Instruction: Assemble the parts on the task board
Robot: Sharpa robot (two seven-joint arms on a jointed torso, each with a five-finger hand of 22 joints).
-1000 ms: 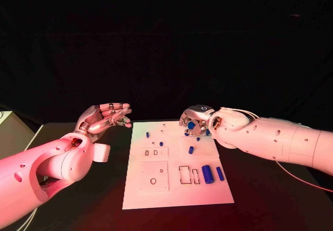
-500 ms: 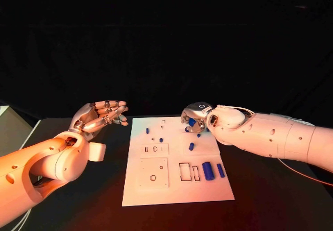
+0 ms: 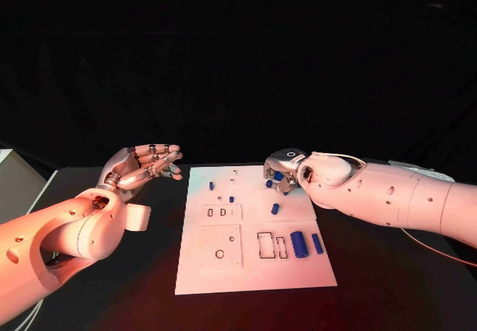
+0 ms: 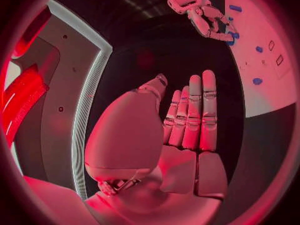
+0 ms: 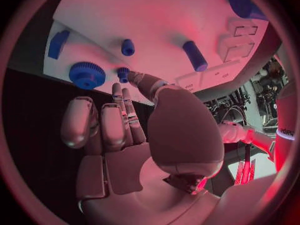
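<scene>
Board [image 3: 254, 276] lies on the bench, long axis running away from the robot. Right hand [image 3: 281, 172] hovers at its far right corner, fingers apart, empty, a fingertip beside a small blue peg [image 5: 123, 74] and gear [image 5: 86, 75]. Left hand [image 3: 144, 167] is raised off the board's left, open and empty

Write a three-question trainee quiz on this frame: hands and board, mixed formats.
1. True or false: the left hand holds a blue part.
2. Which hand is over the task board's far edge? A) left B) right C) both
3. Fill in: beside the right hand's fingertips lies a toothed blue ____.

Key: 1 false, it hangs open beside the board; 2 B; 3 gear.
</scene>
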